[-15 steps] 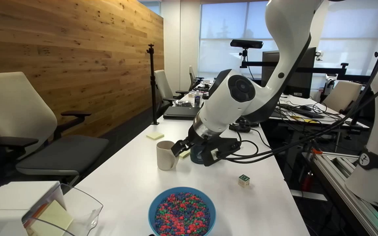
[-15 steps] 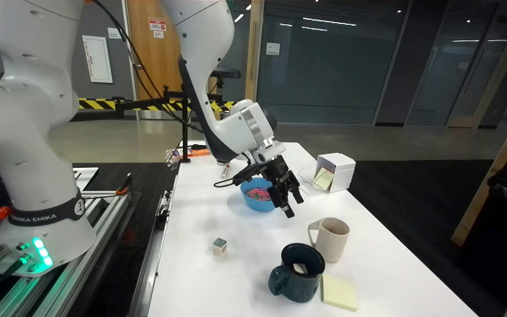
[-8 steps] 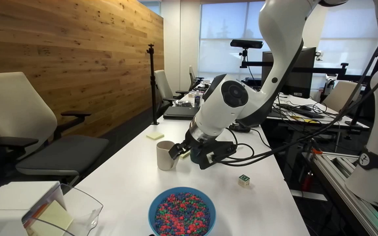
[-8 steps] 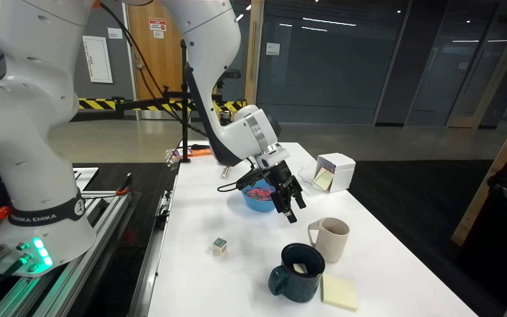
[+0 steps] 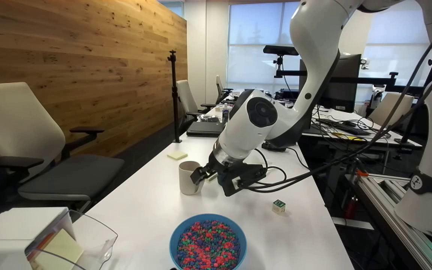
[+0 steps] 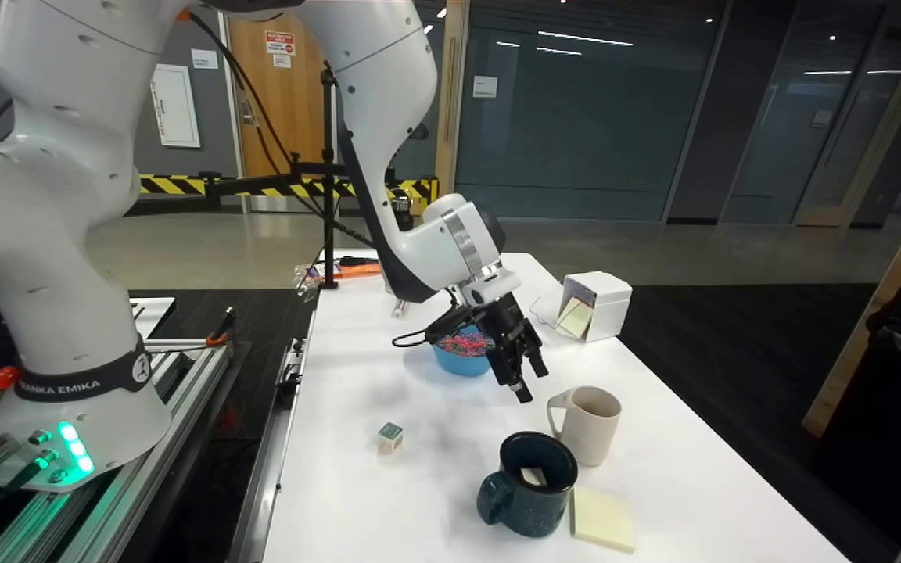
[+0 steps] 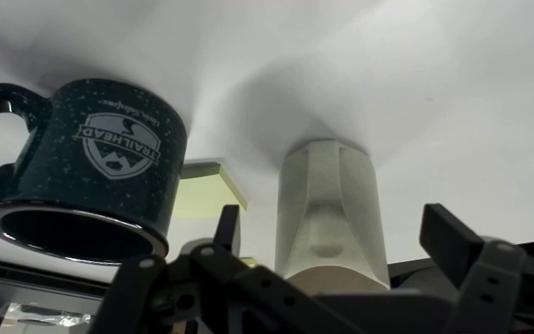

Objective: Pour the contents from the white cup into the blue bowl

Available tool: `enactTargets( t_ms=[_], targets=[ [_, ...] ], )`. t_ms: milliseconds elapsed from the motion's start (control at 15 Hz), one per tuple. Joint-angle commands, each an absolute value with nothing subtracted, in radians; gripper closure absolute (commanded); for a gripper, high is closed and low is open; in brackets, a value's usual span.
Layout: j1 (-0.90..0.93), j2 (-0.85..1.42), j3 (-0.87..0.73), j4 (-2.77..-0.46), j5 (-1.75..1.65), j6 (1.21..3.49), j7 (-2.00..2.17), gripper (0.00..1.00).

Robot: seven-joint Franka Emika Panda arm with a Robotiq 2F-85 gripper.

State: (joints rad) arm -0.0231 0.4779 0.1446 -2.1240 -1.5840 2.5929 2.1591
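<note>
Nearest in an exterior view is the blue bowl [image 5: 174, 238], standing on the white counter [image 5: 294, 240], with pink, blue and green bits [image 5: 208, 245] lying in it. Leave it where it is: its width makes an easy target. A little further on, off to the side, sits a small block [image 5: 278, 206], well apart from the cup [image 6: 591, 438].

Next comes the end effector [image 7: 339, 234], spread wide and holding nothing. The cup stands upright just ahead of it, its handle [image 7: 323, 171] turned toward it, and an exterior view shows a gap between the two. The cup's bottom is out of sight, so I can't tell what it holds.

As I judge it, the step in hand is lining up to grip the cup. Go straight in, with the fingers [image 7: 450, 246] passing one on each side and the handle kept in the middle, until they reach the round body. Stopping short would probably pinch only the handle; pressing too far could tip the cup over. Close slowly, then lift straight up and hold it level.

Further on again stands the dark mug [image 7: 91, 167], with sticky notes [image 7: 202, 197] showing between it and the cup. One finger must enter that gap, so drifting sideways could knock the mug.
</note>
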Motion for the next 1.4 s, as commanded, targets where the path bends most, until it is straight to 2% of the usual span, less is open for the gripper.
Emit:
enactTargets(
  t_ms=[0,1333],
  targets=[
    [-0.030,0.504,0.141,-2.090,-1.589,2.610,2.131,0.00],
    [-0.010,0.596,0.097,-1.999,-1.561,2.615,2.105,0.00]
  ],
)
